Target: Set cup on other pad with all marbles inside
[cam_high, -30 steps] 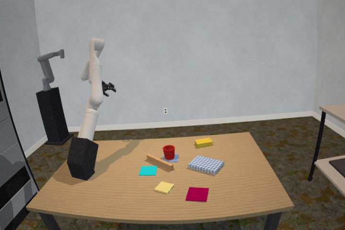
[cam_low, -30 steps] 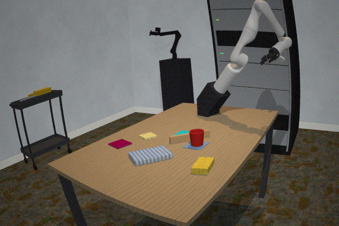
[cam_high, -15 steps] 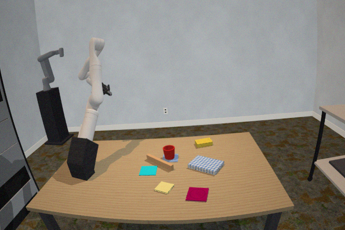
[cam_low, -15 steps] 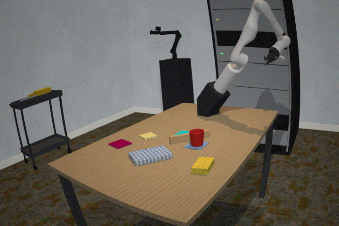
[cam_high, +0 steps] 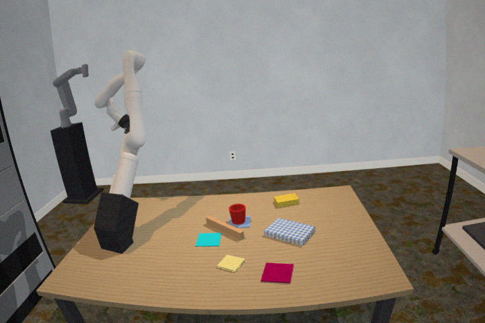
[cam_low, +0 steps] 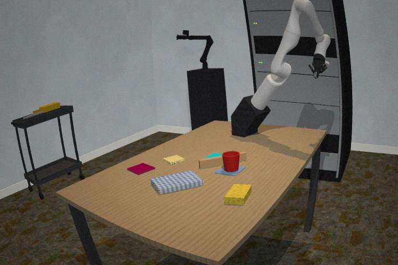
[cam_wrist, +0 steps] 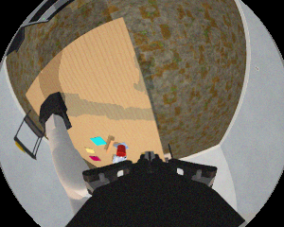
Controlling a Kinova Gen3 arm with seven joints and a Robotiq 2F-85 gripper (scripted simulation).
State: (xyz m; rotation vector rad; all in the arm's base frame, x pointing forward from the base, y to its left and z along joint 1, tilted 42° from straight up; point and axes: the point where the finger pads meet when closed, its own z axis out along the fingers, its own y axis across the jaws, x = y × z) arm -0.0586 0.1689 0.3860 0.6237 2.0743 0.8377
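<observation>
A red cup [cam_high: 237, 212] stands upright on a light blue pad [cam_high: 240, 223] near the middle of the table; it also shows in the exterior view [cam_low: 230, 160] and, very small, in the wrist view [cam_wrist: 119, 150]. Its inside is hidden, so I cannot see marbles. A wooden rail [cam_high: 224, 227] lies right beside the cup. A cyan pad [cam_high: 208, 239] lies on the rail's other side. My gripper [cam_high: 124, 123] is shut and empty, high in the air near the arm's own column, far from the cup; it also shows in the exterior view [cam_low: 317, 70].
A blue checkered box [cam_high: 289, 231] lies right of the cup, a yellow sponge [cam_high: 286, 200] behind it. A pale yellow pad [cam_high: 231, 263] and a magenta pad [cam_high: 277, 272] lie toward the front edge. The arm's black base [cam_high: 115, 223] stands at the table's left.
</observation>
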